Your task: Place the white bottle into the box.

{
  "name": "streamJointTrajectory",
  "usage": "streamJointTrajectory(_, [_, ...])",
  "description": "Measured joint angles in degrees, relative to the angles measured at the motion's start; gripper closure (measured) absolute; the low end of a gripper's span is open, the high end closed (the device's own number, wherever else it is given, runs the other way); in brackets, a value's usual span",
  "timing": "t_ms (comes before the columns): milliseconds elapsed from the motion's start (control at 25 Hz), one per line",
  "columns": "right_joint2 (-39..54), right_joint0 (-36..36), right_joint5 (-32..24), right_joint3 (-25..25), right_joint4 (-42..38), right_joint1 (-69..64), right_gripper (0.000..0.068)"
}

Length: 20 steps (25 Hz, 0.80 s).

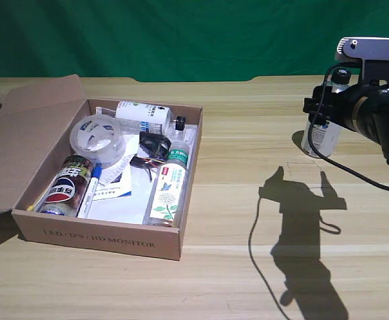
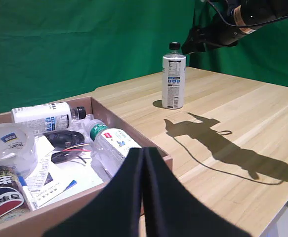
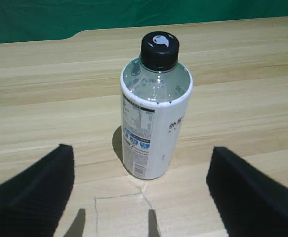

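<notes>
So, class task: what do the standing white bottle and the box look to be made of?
The white bottle: likely clear plastic in a glossy white printed sleeve; its see-through shoulders show above the label, under a black cap. The box: brown corrugated cardboard, matte, with a folded flap and printed lettering on its side.

green backdrop (image 1: pixel 181 33) behind us, light wood table (image 1: pixel 247 267) with plank seams, hard light, sharp shadows we see across it
</notes>
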Motion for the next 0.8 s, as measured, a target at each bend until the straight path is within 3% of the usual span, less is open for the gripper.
streamJointTrajectory(400, [-7.63,-0.38,3.08,0.1,2.91,10.11,0.003])
streamJointTrajectory(800, [-9.27,-6.94,5.14,0.1,0.93,11.45,0.003])
